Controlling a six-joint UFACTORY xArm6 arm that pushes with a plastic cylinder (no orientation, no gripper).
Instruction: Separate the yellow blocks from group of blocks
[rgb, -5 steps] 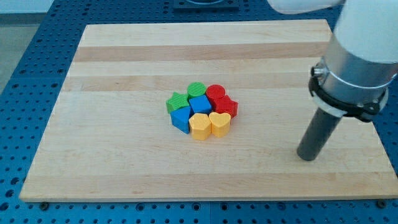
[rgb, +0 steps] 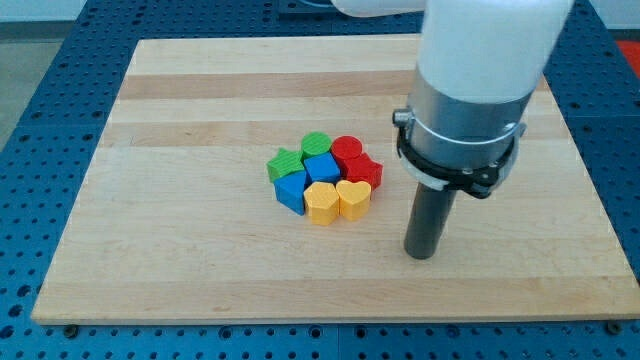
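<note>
Yellow blocks (rgb: 337, 200) w/ cluster's bottom edge, my tip (rgb: 421, 254) apart, view's right.

My tip (rgb: 421, 255) stands toward the view's right and bottom of the block cluster (rgb: 325, 178), apart.

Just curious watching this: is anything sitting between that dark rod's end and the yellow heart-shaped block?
No. In the camera view, only bare board lies between my tip and the yellow heart block.

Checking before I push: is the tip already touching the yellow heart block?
No, my tip stands on bare board to the view's right of the yellow heart block, with a clear gap between them.
</note>
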